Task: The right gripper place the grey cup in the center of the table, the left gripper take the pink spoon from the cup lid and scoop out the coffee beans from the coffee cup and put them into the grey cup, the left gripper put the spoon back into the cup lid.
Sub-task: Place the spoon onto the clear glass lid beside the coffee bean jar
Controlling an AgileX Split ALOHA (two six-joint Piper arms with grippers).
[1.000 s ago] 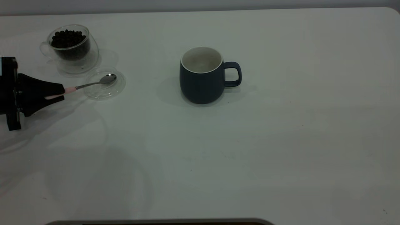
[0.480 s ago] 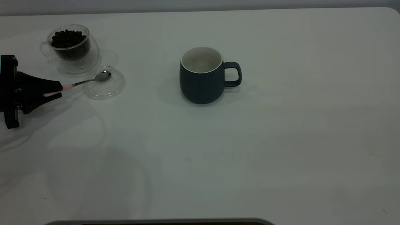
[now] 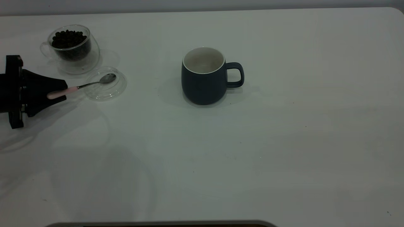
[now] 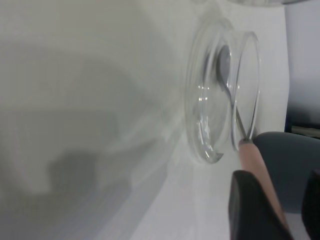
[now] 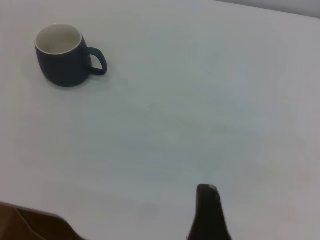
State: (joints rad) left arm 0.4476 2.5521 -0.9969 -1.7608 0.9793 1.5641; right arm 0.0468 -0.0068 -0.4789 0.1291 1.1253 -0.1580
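The grey cup (image 3: 203, 82) (image 5: 62, 62) stands upright mid-table, its handle towards the right and its white inside bare. At the far left, my left gripper (image 3: 61, 91) (image 4: 276, 180) is opening around the pale pink handle of the pink spoon (image 3: 71, 90) (image 4: 252, 160). The spoon's metal bowl sits within the rim of the clear cup lid (image 3: 107, 91) (image 4: 200, 100); I cannot tell whether it touches the glass. Behind the lid, the glass coffee cup (image 3: 74, 53) holds the coffee beans (image 3: 68, 37). My right gripper (image 5: 207, 200) hangs well away from the grey cup, over bare table (image 3: 284, 142).
The white table's rounded far right corner (image 3: 394, 11) shows. A dark strip (image 3: 157, 224) runs along the near edge. A brown surface (image 5: 25, 225) appears beyond the table edge in the right wrist view.
The left gripper, now opening around the spoon, drew back a little to the left and then came right again. The spoon's bowl stays over the lid. The grey cup has not moved.
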